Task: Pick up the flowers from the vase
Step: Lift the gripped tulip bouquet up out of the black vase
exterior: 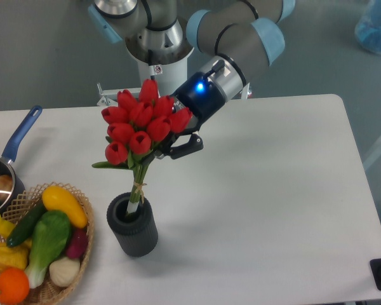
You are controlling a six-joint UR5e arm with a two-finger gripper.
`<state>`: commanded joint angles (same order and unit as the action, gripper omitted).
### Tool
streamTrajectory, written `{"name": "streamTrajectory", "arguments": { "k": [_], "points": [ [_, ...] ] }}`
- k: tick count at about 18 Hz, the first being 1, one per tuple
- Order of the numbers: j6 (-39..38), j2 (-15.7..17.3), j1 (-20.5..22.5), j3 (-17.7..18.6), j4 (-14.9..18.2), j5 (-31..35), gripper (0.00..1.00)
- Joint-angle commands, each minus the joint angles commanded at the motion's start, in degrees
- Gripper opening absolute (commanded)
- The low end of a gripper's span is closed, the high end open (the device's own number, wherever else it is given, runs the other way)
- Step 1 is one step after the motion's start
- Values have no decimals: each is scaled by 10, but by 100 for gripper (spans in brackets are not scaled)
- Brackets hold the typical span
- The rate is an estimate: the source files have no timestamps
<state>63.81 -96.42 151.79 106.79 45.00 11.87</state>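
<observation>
The flowers [143,124], a bunch of red tulip buds on green stems tied with twine, hang tilted above the vase [133,225], a short dark grey ribbed cylinder on the table. Only the stem ends still dip into the vase's mouth. My gripper [167,151] reaches in from the upper right and is shut on the flowers just under the buds. One dark finger [184,147] shows to the right of the stems; the other is hidden behind the buds.
A wicker basket [82,251] with green, yellow and orange vegetables stands at the front left, close beside the vase. A blue-handled metal pan [19,138] sits at the left edge. The arm's base [157,60] rises behind the table.
</observation>
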Motion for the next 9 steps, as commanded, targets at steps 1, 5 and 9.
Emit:
{"name": "streamTrajectory", "arguments": {
  "k": [1,5,9],
  "points": [
    [-10,3,0,-2,0,0,42],
    [-60,19,-3,-17,0,0,42],
    [-74,27,-2,-21,0,0,42]
  ]
}}
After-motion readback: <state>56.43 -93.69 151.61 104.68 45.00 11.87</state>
